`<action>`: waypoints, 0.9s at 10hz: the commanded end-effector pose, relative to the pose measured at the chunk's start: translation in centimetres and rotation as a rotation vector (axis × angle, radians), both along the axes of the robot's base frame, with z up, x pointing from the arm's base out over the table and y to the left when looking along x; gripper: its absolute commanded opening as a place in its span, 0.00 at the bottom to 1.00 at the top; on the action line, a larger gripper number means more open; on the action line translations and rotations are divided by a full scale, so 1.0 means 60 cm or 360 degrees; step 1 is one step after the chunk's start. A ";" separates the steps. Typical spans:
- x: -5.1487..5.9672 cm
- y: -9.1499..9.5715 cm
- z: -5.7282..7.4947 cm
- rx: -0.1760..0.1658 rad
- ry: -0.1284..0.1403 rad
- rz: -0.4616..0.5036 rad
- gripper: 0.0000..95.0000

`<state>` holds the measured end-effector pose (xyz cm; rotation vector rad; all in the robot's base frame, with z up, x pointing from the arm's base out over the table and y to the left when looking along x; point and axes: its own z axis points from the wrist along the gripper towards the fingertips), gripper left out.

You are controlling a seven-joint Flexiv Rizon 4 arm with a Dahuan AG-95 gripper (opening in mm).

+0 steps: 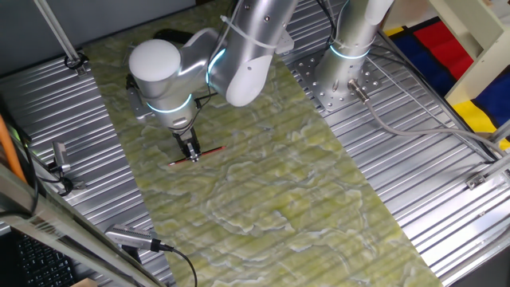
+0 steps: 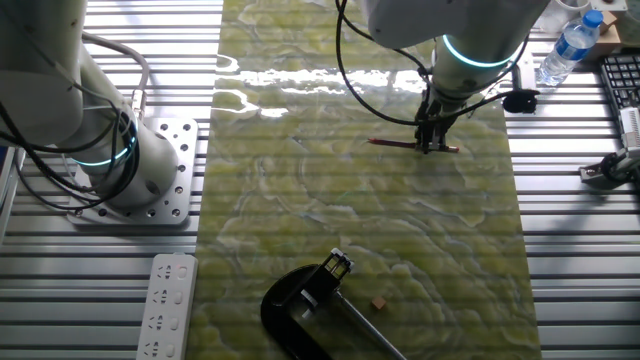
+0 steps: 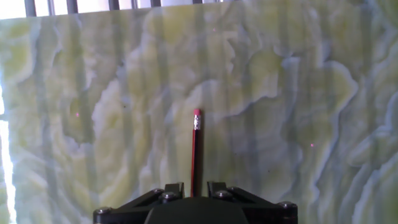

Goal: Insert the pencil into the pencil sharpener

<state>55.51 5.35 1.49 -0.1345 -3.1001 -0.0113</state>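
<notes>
Where ribbed metal table (image 1: 414, 159) shows at both sides, covered down the middle by glossy green-yellow marbled mat (image 2: 360, 230); white power strip (image 2: 165, 305) beside second arm's base plate (image 2: 160, 185); water bottle (image 2: 568, 47) at far corner. Pencil (image 2: 410, 145) flat on mat, thin, red, metal ferrule and eraser end (image 3: 197, 117) pointing away from hand. Gripper (image 2: 430, 146) down over pencil, fingers either side of shaft; clamped or merely straddling: cannot tell. C-clamp (image 2: 300, 305) black, glossy, near mat's edge, well apart from pencil.
</notes>
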 end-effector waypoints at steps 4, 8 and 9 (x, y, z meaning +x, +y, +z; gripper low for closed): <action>0.000 0.000 -0.005 -0.0003 -0.0010 -0.0007 0.20; 0.000 0.000 -0.005 0.0001 -0.0014 -0.0013 0.00; 0.000 0.000 -0.005 0.0001 -0.0017 -0.0011 0.00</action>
